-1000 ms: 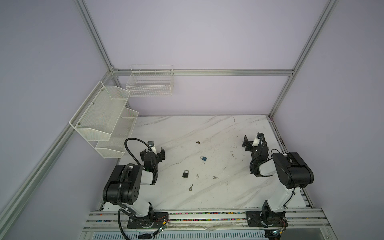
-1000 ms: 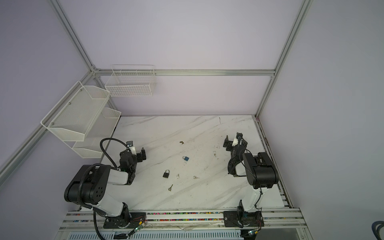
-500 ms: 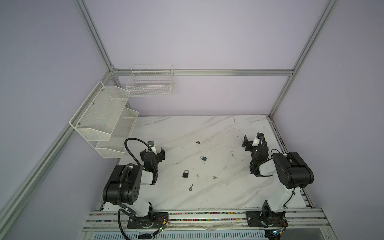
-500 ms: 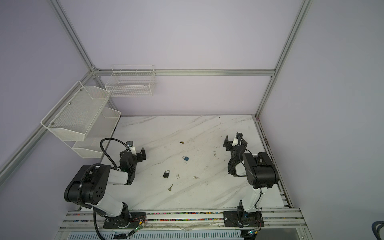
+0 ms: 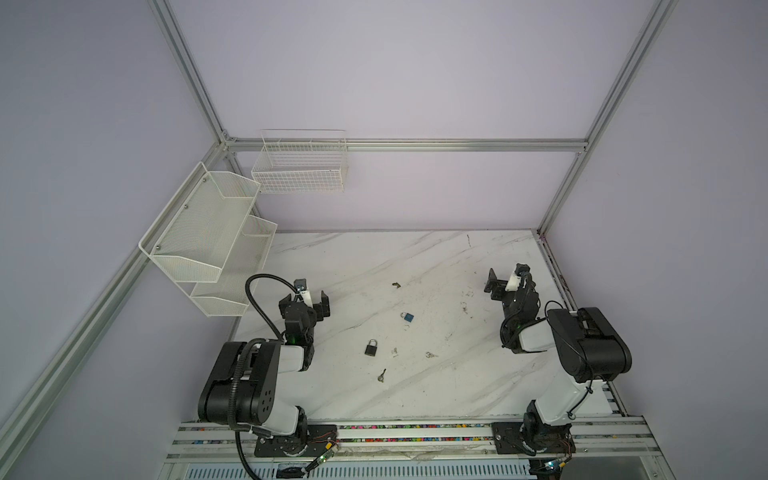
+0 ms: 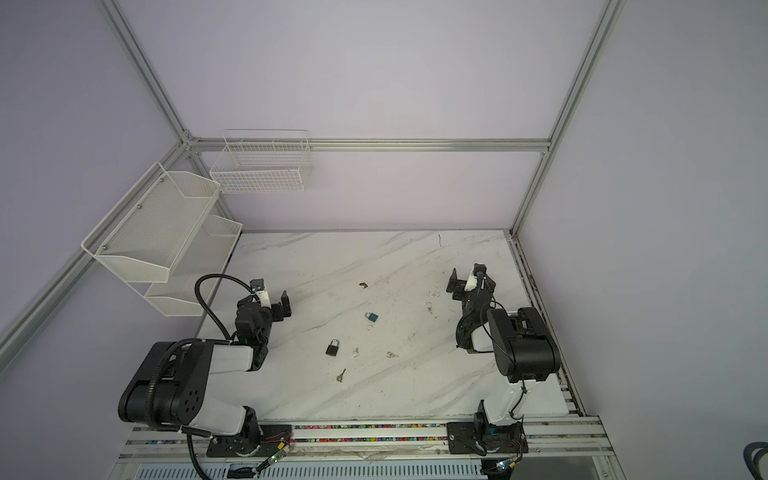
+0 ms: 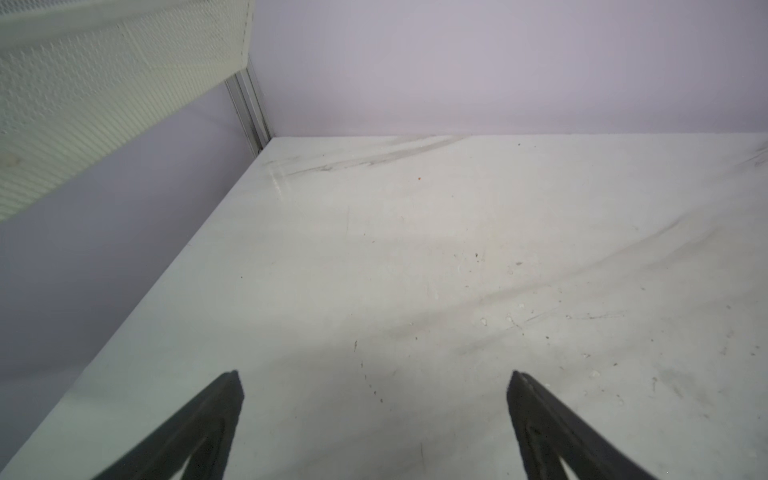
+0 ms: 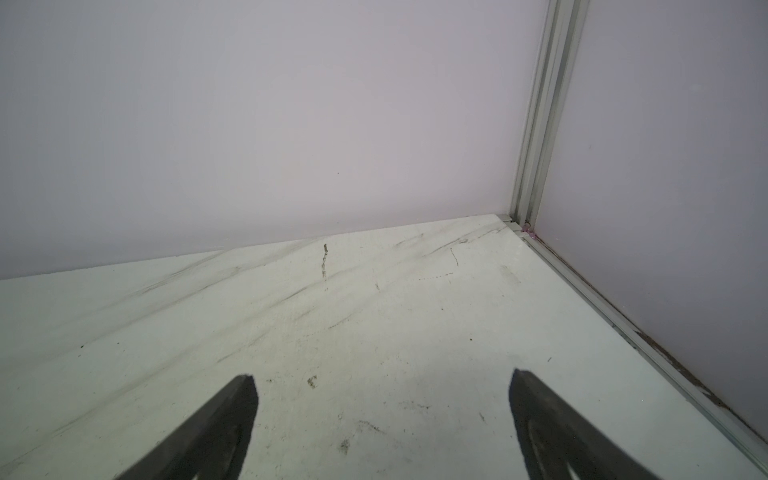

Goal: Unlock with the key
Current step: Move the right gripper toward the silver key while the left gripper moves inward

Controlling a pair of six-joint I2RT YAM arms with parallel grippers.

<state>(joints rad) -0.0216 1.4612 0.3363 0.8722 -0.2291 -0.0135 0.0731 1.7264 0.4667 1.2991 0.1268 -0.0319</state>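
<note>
**Top views.** In both top views the left arm is folded low at the near left of the table (image 5: 415, 257), forearm pointing to the far side. The left gripper (image 5: 305, 299) (image 6: 268, 301) has its jaws spread wide and carries nothing. The right arm is folded in the same way at the near right. The right gripper (image 5: 507, 276) (image 6: 467, 276) is also spread wide and carries nothing.

The black padlock (image 5: 371, 348) (image 6: 332, 348) lies flat near the table centre, between the two arms and well apart from both grippers, with its silver shackle pointing to the far side. The key (image 5: 381, 376) (image 6: 341, 376) lies just on its near side, not touching it. A blue padlock (image 5: 408, 317) (image 6: 372, 317) lies farther away and to the right. A second small key (image 5: 430, 354) (image 6: 390, 354) lies right of the black padlock. Any marking on the lock bodies is too small to read.

A white mesh shelf (image 5: 199, 232) and a wire basket (image 5: 299, 166) hang on the walls at the far left.

**Left wrist view.** The two black fingers (image 7: 232, 386) of the left gripper (image 7: 376, 378) stand far apart above bare table (image 7: 415, 249). The mesh shelf (image 7: 104, 83) shows on the side wall.

**Right wrist view.** The fingers (image 8: 245, 382) of the right gripper (image 8: 382, 378) stand far apart above scuffed table (image 8: 374, 311), facing the far right corner.
</note>
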